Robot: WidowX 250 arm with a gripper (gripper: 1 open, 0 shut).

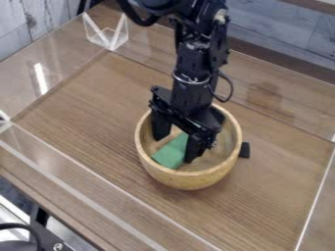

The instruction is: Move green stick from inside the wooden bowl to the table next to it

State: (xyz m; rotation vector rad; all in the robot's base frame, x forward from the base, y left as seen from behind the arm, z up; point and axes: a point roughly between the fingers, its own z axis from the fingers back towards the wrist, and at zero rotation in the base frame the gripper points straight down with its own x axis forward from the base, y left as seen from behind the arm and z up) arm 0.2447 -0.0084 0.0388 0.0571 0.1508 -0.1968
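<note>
The black pincer [178, 140] points straight down into the wooden bowl [170, 174], its two fingers [197, 143] spread wide, one on each side of the green stick [169, 154], with nothing gripped between them. Whether the fingertips touch the stick or the bowl floor cannot be told from this view. The green stick lies flat inside the bowl, on the pale inner floor toward the near-left wall, partly covered by the finger in front of it. One bowl is present and it holds one green stick; nothing else can be made out inside it. The bowl stands on the brown wood-grain surface [92, 98], right of the middle of the view. Just beside the bowl's right rim, on the surface, lies one small black piece [242, 151], close to the rim; contact cannot be confirmed. The black arm [199, 49] rises from the pincer toward the top of the view and hides the far wall of the bowl. Clear acrylic walls [39, 74] stand along the surface's edges, and one clear folded bracket [105, 32] stands at the far left corner, well apart from the bowl.
</note>
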